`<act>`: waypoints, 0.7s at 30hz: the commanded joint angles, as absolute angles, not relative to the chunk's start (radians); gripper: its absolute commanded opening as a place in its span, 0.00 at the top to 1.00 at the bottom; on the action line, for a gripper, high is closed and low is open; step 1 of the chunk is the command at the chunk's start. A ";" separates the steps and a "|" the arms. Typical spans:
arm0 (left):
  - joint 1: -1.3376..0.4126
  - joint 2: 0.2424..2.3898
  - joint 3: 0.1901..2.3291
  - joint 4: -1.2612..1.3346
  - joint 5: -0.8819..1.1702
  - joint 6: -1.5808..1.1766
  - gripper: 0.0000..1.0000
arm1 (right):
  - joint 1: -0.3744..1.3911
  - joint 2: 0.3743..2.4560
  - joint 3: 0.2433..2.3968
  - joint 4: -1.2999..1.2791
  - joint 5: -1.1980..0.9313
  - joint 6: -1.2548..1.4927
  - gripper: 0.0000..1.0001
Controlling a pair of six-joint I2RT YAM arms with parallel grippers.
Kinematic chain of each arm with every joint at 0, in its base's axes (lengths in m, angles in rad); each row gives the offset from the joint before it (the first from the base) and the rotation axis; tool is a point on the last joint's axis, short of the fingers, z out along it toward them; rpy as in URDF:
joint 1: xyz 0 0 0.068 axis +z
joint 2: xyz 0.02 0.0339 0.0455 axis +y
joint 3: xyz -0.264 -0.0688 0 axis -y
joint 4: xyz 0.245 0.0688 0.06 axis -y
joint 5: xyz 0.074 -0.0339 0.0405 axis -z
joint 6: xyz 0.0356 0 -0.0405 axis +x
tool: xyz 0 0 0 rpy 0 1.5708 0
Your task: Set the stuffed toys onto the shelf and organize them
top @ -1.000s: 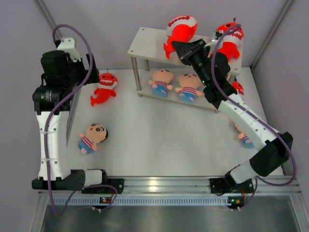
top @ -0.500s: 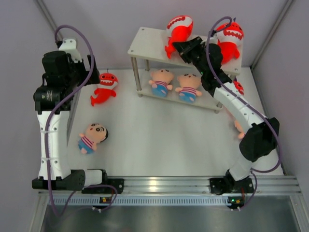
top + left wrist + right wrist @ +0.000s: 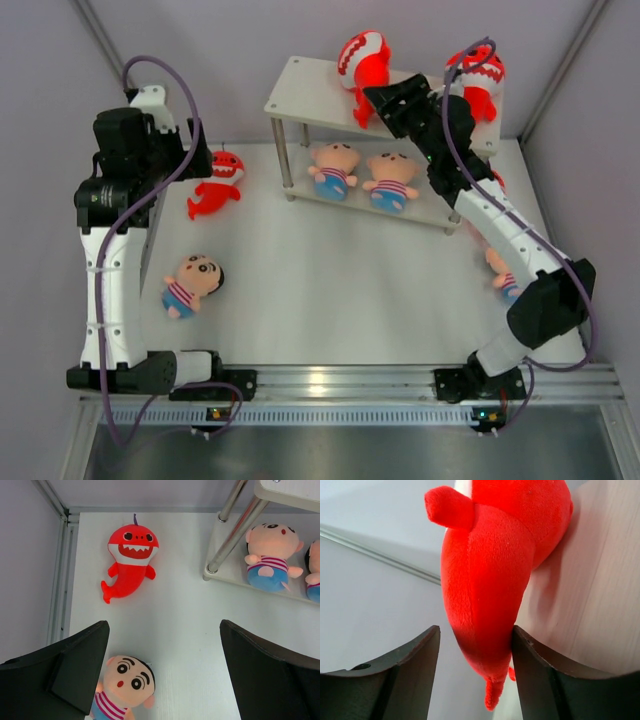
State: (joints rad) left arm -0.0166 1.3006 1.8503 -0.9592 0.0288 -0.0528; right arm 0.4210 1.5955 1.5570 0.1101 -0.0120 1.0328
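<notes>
Here, at the left, the left gripper point(image 3: 164, 630) hangs spread wide and empty over the table. Below it a floor shark point(image 3: 131, 555) lies face up, and a floor doll point(image 3: 127, 680) lies towards the lower left. Right of centre stands the shelf point(image 3: 305, 90), with a shelved doll point(image 3: 335, 165) and its twin point(image 3: 392, 182) side by side on the lower board. On the top board, the middle shark point(image 3: 362, 62) has its tail between the right gripper point(image 3: 476, 632) fingers. The jaws are parted, one finger touching plush and the other just clear.

This looks like the release. It would be best to widen fully, then back straight out along the tail so the soft body isn't dragged off. The shark is fuzzy bright red, toothy mouth upward, with its tail tip past the board's edge. A corner shark point(image 3: 478, 80) sits at the upper right.
</notes>
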 commanded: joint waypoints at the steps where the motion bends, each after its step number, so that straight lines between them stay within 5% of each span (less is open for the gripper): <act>1: -0.014 1.298 1.853 -0.953 0.055 -0.055 0.02 | 0.408 1.496 1.536 0.143 -0.006 1.022 0.41; 11: -0.014 1.307 1.852 -0.950 0.089 -0.063 0.02 | 0.431 1.384 1.436 0.141 0.075 1.011 0.33; 21: -0.014 1.298 1.853 -0.951 0.083 -0.054 0.02 | 0.423 1.540 1.587 0.080 0.017 1.016 0.29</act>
State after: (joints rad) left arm -0.0166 1.3067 1.8500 -0.9588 0.0814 -0.0532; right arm 0.4252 1.5002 1.4960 0.0887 0.0448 1.0180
